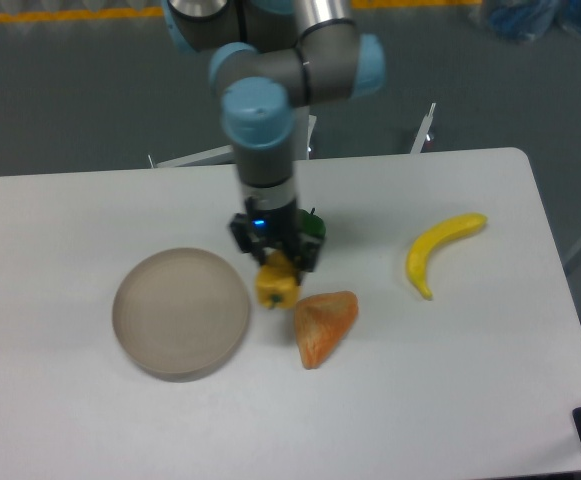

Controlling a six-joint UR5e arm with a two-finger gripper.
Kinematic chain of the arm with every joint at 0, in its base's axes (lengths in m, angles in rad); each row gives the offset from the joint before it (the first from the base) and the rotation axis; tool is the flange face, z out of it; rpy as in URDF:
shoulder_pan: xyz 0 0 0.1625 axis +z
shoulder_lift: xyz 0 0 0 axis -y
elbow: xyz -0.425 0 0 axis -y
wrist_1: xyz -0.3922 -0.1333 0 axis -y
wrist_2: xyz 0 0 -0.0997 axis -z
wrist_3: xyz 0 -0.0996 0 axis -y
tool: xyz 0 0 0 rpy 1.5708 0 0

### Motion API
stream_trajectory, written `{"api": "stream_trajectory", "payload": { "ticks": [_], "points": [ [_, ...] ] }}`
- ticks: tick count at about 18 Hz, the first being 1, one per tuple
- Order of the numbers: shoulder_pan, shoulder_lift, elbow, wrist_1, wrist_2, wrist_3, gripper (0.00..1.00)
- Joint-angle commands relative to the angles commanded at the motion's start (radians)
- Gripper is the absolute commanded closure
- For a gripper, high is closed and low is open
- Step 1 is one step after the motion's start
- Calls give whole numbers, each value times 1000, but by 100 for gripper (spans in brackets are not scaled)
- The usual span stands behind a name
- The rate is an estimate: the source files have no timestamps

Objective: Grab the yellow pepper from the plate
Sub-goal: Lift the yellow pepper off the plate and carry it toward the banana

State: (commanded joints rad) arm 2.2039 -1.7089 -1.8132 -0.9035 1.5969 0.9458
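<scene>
The yellow pepper (276,283) hangs in my gripper (276,268), whose fingers are shut on its upper part. It is off the plate (180,312) and to the plate's right, just left of the orange wedge. The round beige plate lies bare at the table's left. My arm reaches down from the back, and its wrist covers part of the green pepper behind it.
An orange wedge-shaped piece (324,325) lies just right of and below the held pepper. A green pepper (315,227) peeks out behind my gripper. A yellow banana (439,250) lies at the right of the white table (450,380).
</scene>
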Motion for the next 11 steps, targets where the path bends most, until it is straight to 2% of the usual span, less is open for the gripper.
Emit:
{"api": "stream_trajectory", "payload": {
  "ticks": [3,5,11],
  "points": [
    [65,-1,14,-2,-2,89,71],
    [82,-2,23,0,-2,111,71],
    [82,-23,63,1,0,113,71]
  ]
}}
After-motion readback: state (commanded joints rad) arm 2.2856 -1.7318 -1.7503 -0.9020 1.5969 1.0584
